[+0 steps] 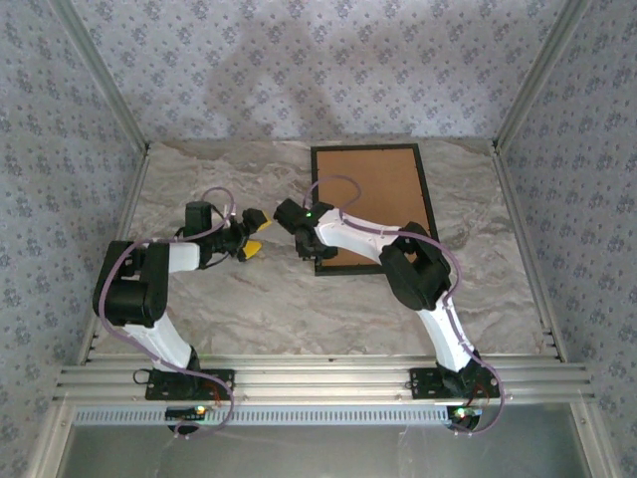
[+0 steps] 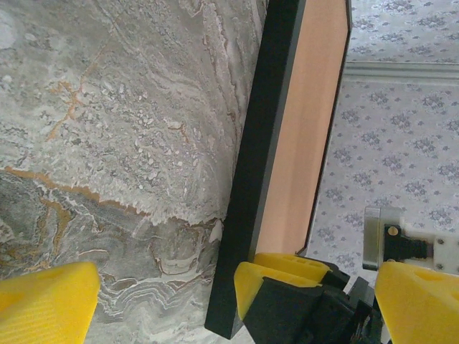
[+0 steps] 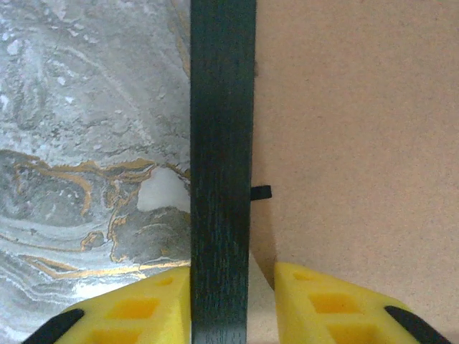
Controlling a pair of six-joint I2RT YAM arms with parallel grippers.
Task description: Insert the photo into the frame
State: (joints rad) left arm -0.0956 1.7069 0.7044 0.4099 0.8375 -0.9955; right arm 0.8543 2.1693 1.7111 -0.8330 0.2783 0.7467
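Looking down from the top camera, we see the frame (image 1: 368, 148) lying flat on the marble table (image 1: 229, 299), toward the far right side, with a plain brown backing board (image 1: 373, 199) sitting inside it. The right gripper (image 1: 302, 239) is at the frame's left rail, close to the near corner.

From the right wrist cam it's pretty clear: the black rail (image 3: 222, 143) runs straight up between the two yellow fingers (image 3: 136, 312). The left-side finger sits right against the rail. The other one is over the board (image 3: 358, 107) with a thin gap beside the rail, so we'd call the jaws spread and straddling the edge, not clamped. There's also a tiny black tab (image 3: 262, 192) poking out from the rail onto the board.

The left gripper (image 1: 255, 234) hangs just left of the right one, over bare marble and apart from the frame. Its wrist cam shows its yellow fingers (image 2: 46, 301) wide apart with nothing between them. The frame (image 2: 258, 179) stretches away ahead of it, with the right gripper's yellow tips (image 2: 287, 269) at the rail.
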